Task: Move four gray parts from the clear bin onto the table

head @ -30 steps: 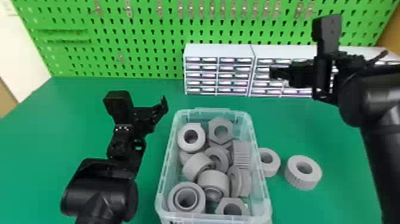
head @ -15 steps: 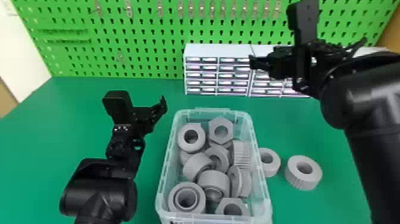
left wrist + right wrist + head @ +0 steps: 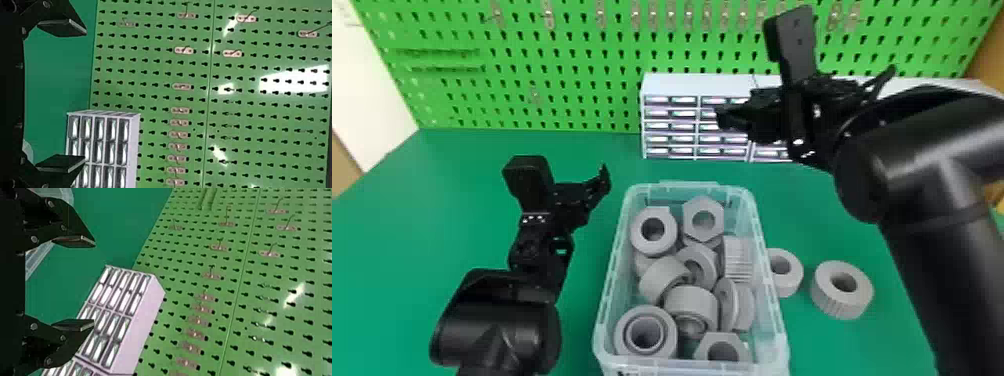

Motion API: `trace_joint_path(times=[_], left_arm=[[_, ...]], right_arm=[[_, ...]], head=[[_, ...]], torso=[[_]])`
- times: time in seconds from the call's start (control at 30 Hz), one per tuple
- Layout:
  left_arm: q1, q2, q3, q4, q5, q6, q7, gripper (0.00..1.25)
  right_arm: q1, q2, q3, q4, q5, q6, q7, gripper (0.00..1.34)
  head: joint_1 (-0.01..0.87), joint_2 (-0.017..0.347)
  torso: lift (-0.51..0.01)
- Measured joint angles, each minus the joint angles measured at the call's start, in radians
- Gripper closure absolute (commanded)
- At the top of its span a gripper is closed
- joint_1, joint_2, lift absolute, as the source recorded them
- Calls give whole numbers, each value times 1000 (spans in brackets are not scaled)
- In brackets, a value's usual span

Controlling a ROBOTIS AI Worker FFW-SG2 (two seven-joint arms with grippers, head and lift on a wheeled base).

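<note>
A clear bin (image 3: 613,280) crowded with gray parts (image 3: 627,342) sits lengthwise on the green bench (image 3: 407,240), its near end closest to the robot. Beside it, the black left arm (image 3: 497,320) rises along the bin's left side, thick and rounded low down, then narrowing at the wrist. The left gripper (image 3: 572,200) leans slightly right and faces forward, over the bench near the bin's far left corner, its fingers (image 3: 62,27) spread wide.

Two of the gray pieces lie out on the bench to the right: a near ring (image 3: 786,289) close to the bin's right wall, and a ribbed ring (image 3: 842,306) a little farther right, flat with its hole facing up.

Just past them the right arm (image 3: 942,240) climbs from the near right, bends at a heavy rounded joint (image 3: 862,180) and angles in toward the middle. The right gripper (image 3: 804,100) is held high, beyond the bin's far right corner, with its fingers parted halfway and aimed toward the back wall.

Behind the grippers, white drawer cabinets (image 3: 672,85) line the back edge of the bench. Last comes a bright green pegboard (image 3: 582,100), dotted with small metal hooks (image 3: 548,15).
</note>
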Motion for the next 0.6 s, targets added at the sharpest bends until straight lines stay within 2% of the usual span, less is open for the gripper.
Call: trace_joint_path(times=[0.6], left_arm=[[-2, 0, 18, -1, -5, -6, 0, 142]], right_arm=[[-22, 4, 74, 29, -82, 126, -22, 541]], head=[[693, 72]], torso=[[-52]])
